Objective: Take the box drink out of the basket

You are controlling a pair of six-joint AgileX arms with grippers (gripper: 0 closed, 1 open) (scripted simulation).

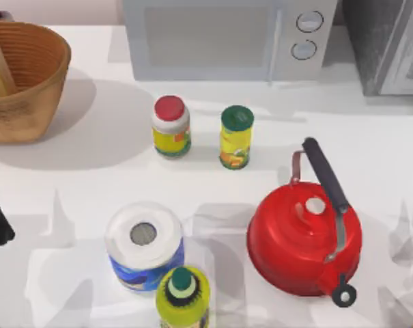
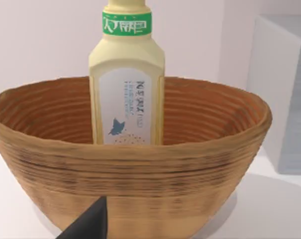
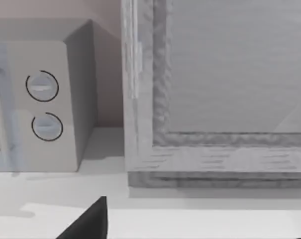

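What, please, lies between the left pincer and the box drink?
In the left wrist view, the near wall of the basket stands between the left pincer and the box drink.

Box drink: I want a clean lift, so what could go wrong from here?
1. The box drink stands tall in the basket; a nudge from the left gripper might topple it.
2. It leans near the basket wall in the top view, so a finger may catch the rim.
3. Dragging it could shift the basket at the table's edge.
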